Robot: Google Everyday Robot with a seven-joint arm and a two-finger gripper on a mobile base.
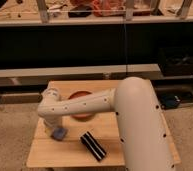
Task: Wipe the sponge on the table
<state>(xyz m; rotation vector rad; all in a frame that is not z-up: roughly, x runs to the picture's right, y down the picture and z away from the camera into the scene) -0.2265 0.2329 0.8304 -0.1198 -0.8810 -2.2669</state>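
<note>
The sponge (pixel 59 133), a small light-blue lump, lies on the left part of the light wooden table (pixel 50 156). My gripper (pixel 54 126) hangs from the white wrist straight above it, right at the sponge's upper left edge. The gripper hides only a corner of it. The white arm reaches in from the lower right across the table's middle.
A black block with a white stripe (pixel 93 145) lies at an angle right of the sponge. An orange bowl (pixel 79 96) sits mid-table, partly behind the arm. A long dark shelf bench with metal rails (pixel 90 22) runs along the back.
</note>
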